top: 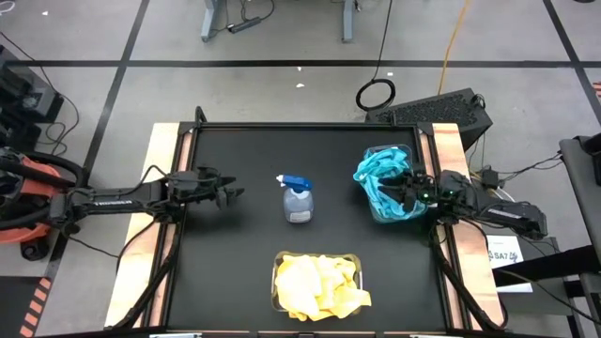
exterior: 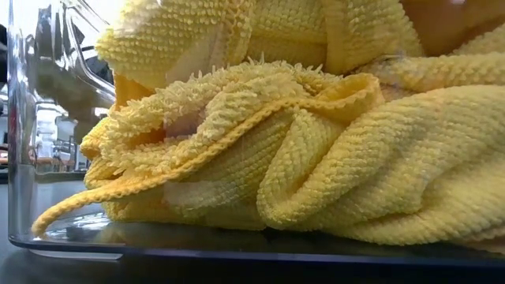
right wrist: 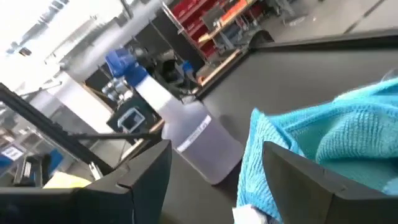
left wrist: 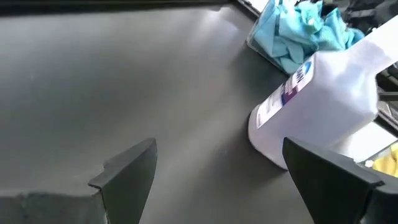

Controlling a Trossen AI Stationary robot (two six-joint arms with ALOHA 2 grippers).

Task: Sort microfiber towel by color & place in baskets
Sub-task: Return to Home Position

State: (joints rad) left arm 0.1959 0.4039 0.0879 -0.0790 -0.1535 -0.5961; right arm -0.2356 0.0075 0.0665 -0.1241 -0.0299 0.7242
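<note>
Teal-blue microfiber towels (top: 380,178) are piled in a clear basket (top: 411,150) at the table's right side. Bright yellow towels (top: 319,284) fill a second clear basket (top: 278,259) at the near edge; in the low view these yellow towels (exterior: 300,134) fill the picture behind the basket's wall (exterior: 24,158). My right gripper (top: 402,191) stands open and level at the teal pile's right side, with a teal towel (right wrist: 323,143) by one finger. My left gripper (top: 235,194) is open at the table's left, pointing at the spray bottle, with nothing between its fingers (left wrist: 134,168). My right gripper (right wrist: 217,180) is open with the teal towel's edge (right wrist: 256,149) just beyond its fingers. I cannot tell whether a finger touches the cloth.
A clear spray bottle with a blue trigger (top: 298,199) stands upright at the table's middle, between the two arms; it also shows as the bottle (left wrist: 323,93) ahead of my left gripper. Bare black tabletop (top: 244,150) lies at the far left.
</note>
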